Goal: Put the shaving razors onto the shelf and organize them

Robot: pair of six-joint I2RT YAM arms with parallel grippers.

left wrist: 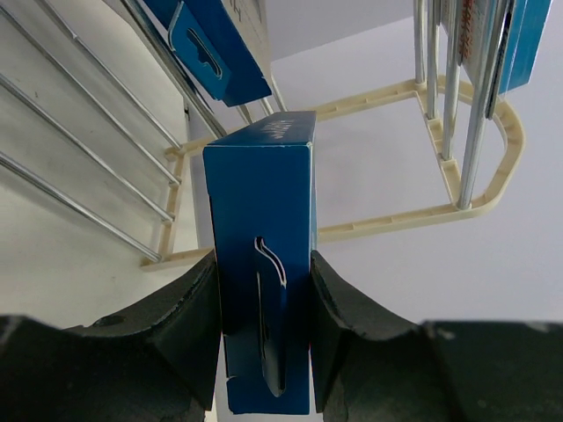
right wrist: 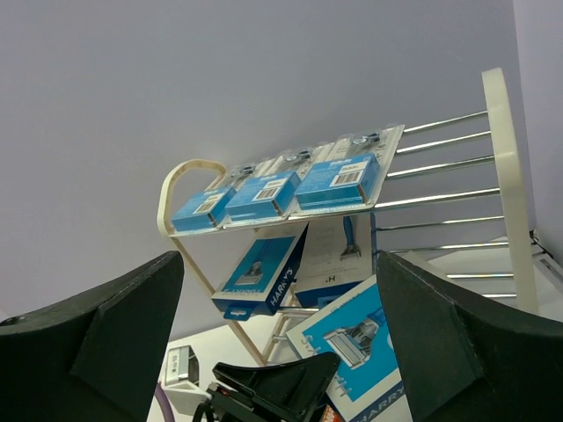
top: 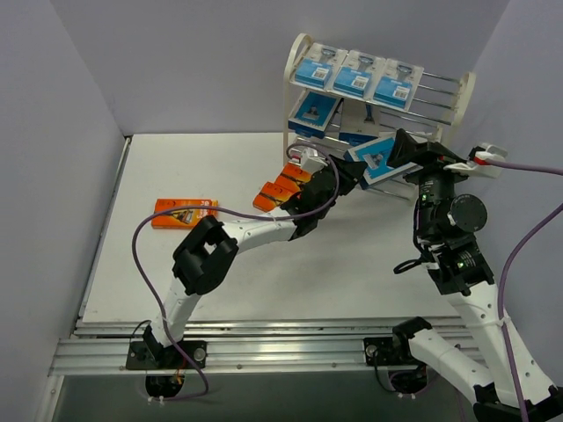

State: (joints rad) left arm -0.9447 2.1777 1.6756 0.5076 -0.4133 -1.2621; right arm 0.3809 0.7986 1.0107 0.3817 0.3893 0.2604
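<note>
Overhead view of a white table (top: 220, 281) with two robot arms mounted at its near edge. Nearest on the table's left side, one orange razor box (top: 185, 213) lies flat by itself, well apart from the rest.

The left arm stretches diagonally across the table toward the far right corner. Just beside its wrist, a small group of orange boxes (top: 283, 187) lies at the foot of the shelf. The left gripper (left wrist: 264, 290) is clamped on a blue razor pack (left wrist: 259, 202). Its wrist camera shows the black fingers (left wrist: 189, 308) pressing both broad faces of the pack, hang-hole end toward the camera. The pack is tilted and held at the front of the shelf, low down. Whether it touches the wire rods cannot be told.

The right arm rises on the right side, its head just beside the held pack. The right gripper (right wrist: 280, 259) has its two fingers spread wide with nothing between them, facing the shelf.

At the far right stands the cream-white shelf (top: 464, 92), with wire-rod tiers and arched end frames. Two blue packs (top: 314, 112) lean on its middle tier. Three blister packs (top: 356, 75) lie side by side on the top tier, barcode labels up.
</note>
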